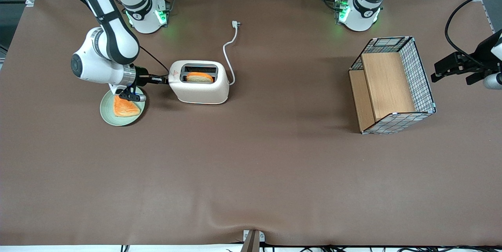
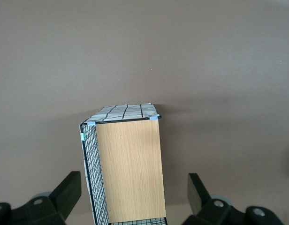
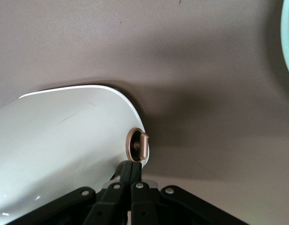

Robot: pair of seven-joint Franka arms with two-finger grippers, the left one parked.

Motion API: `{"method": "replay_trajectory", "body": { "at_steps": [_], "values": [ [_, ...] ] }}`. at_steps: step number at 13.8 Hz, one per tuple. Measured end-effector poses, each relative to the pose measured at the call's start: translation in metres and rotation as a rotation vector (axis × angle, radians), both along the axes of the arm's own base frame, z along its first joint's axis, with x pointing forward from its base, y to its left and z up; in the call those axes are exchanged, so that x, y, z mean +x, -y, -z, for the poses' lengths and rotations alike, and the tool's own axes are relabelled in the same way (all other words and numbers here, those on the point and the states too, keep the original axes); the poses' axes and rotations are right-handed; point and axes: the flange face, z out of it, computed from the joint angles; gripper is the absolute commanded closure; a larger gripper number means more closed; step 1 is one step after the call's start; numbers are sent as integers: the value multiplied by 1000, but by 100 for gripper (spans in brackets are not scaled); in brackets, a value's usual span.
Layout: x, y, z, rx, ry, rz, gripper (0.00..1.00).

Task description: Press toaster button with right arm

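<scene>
1. Nearest the front camera lies a green plate (image 1: 111, 116) with a slice of toast (image 1: 125, 107), toward the working arm's end of the table.
2. Just above it, our gripper (image 1: 164, 80) reaches sideways, fingers pressed together, tips at the toaster (image 1: 200, 83)'s narrow end.
3. In the wrist view the tips (image 3: 130, 171) sit just beside the button (image 3: 137, 145); we judge the press imminent or begun, not finished.
4. Bread (image 1: 199, 77) sits in the slot.
5. A wire basket (image 1: 421, 75) lies toward the parked arm's end.

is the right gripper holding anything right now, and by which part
Nothing is held. The gripper has its fingers shut together, their tips at the toaster's narrow end beside the toaster button.
</scene>
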Motion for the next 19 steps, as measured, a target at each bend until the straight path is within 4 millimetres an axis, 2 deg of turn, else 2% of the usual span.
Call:
{"method": "replay_trajectory", "body": {
  "at_steps": [14,18,19],
  "values": [
    [1,6,1,47,3,-45,100],
    [5,19,-4,58,-10,-84,100],
    [8,25,-7,58,-15,-98,91]
  ]
}}
